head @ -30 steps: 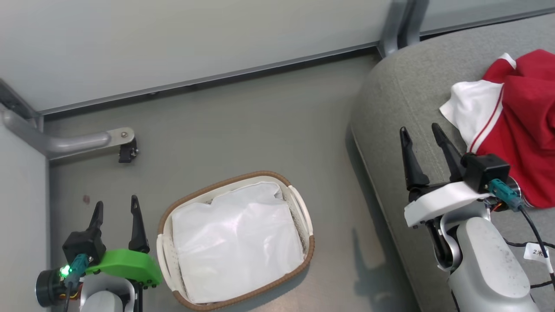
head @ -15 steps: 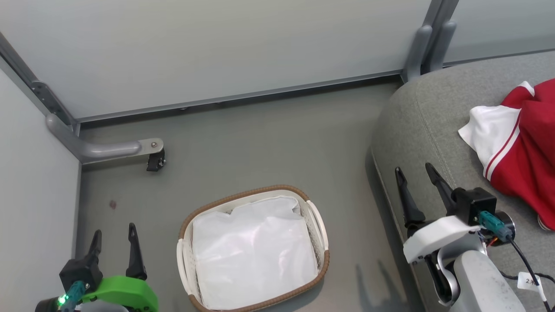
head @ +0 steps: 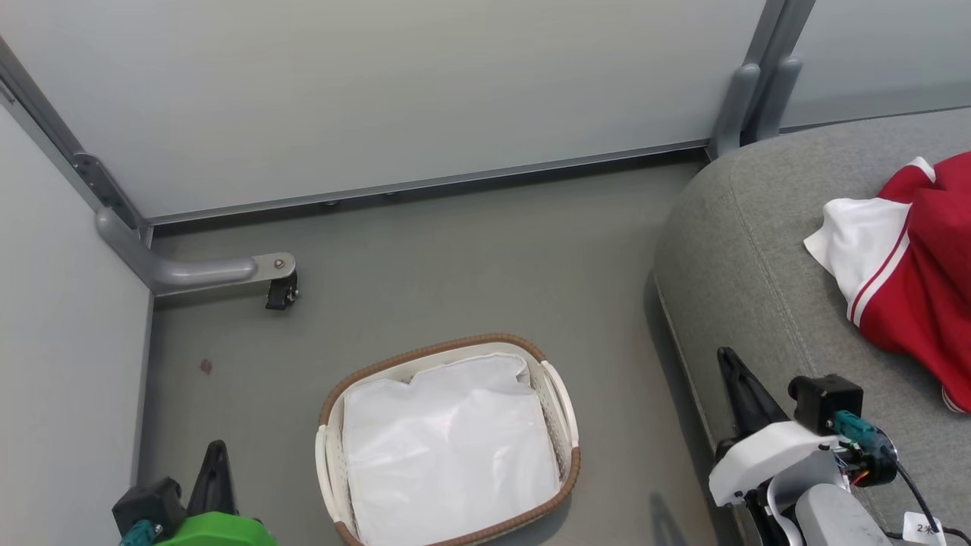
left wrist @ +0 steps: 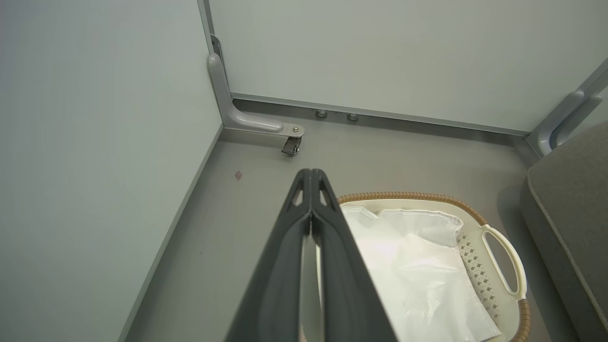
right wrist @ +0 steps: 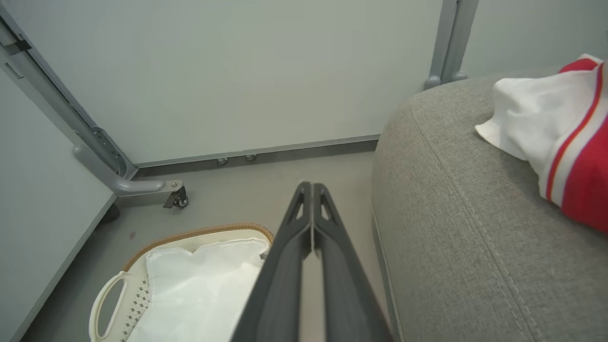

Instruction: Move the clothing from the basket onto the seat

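**Clothing on seat; both pincers closed**

Nearest, at the lower left of the head view, the left pincer (head: 218,451) stands over the grey floor (head: 455,258), just left of the basket (head: 432,350). Its two dark fingers are pressed together tip to tip, with no item between them. At the lower right, the right pincer (head: 728,356) is likewise fully closed and unladen, its tip over the near edge of the seat (head: 758,265).

Between the two arms the basket sits upright on the floor, with the white liner (head: 447,447) spread across its inside. A strip of floor separates the basket from the seat.

Further right, the clothing (head: 918,288) lies on top of the seat cushion, red with a white, red-striped panel facing the right pincer. It is well apart from the basket and not touching either pincer. Whether it is one garment or two cannot be told.

Farthest back, a grey metal bracket (head: 220,271) with a small black caster (head: 281,296) stands in the left corner, below pale wall panels (head: 379,91).
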